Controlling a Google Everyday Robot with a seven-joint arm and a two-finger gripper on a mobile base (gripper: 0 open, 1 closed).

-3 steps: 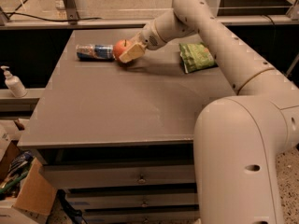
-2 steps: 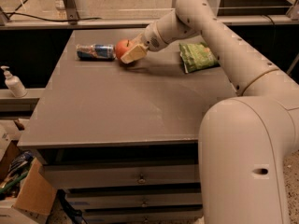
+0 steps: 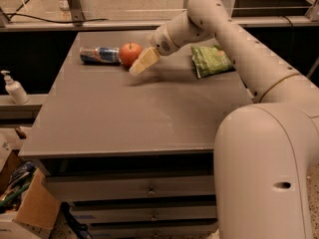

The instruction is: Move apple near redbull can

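Note:
The red-orange apple [image 3: 130, 53] sits on the far left part of the grey table [image 3: 139, 113]. It touches or nearly touches the right end of the redbull can [image 3: 99, 55], which lies on its side, blue and silver. My gripper [image 3: 142, 62] is just right of the apple, at its lower right side and close above the table. The arm reaches to it from the right.
A green crinkly chip bag [image 3: 210, 59] lies on the table's far right. A soap dispenser [image 3: 14, 88] stands on a ledge to the left. A cardboard box [image 3: 27, 205] sits on the floor at the lower left. Drawers are under the table.
The apple and can have moved slightly left. The gripper stays beside the apple, at about the same height, and the arm's near part has shifted slightly.

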